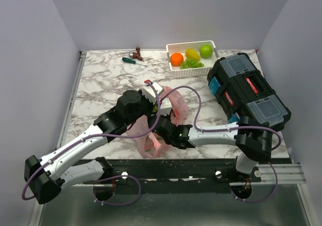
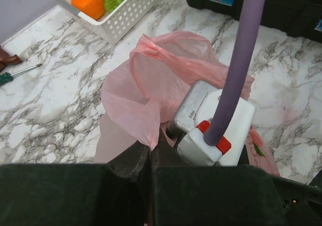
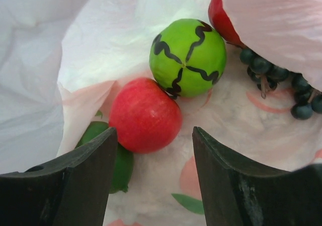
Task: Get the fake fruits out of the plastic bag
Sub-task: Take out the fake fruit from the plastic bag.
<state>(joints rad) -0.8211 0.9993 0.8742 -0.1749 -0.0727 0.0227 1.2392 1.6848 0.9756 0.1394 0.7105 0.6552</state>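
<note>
A robotics lab cell: plain walls (image 1: 151, 14) box in a marble-patterned table (image 1: 100, 85), two arms (image 1: 75, 153) (image 1: 216, 134) bolted at its near edge, a black toolbox (image 1: 249, 87) at its right edge.

1. Left arm (image 1: 75, 148): white link shells, black joint housings.
2. Right arm (image 1: 216, 134): matching white shell, bulky black joint blocks.
3. Purple cable (image 2: 241, 60): thick, smooth, routed along both arms.
4. Wrist camera housing (image 2: 242, 130): white and grey, red tab at cable entry.
5. Right gripper (image 3: 152, 145): fingers (image 3: 75, 180) matt black, curved inner faces.
</note>
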